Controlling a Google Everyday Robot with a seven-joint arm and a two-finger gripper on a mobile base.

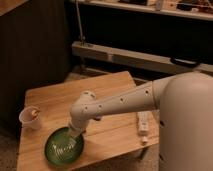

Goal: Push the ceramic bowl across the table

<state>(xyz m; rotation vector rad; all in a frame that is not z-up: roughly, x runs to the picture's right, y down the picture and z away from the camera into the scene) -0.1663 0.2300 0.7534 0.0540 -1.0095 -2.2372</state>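
The green bowl [64,148] sits on the near left part of the wooden table [55,97], close to the front edge, with pale streaks showing inside it. The gripper [75,131] comes down at the bowl's far right rim. It is shut, but the wrist covers it from this angle, so I cannot tell whether it touches the bowl. The white arm [115,102] reaches to it across the table from the robot's body [187,125] on the right. A small white cup [30,118] stands left of the bowl, apart from it. A long white object [143,122] lies near the table's right edge.
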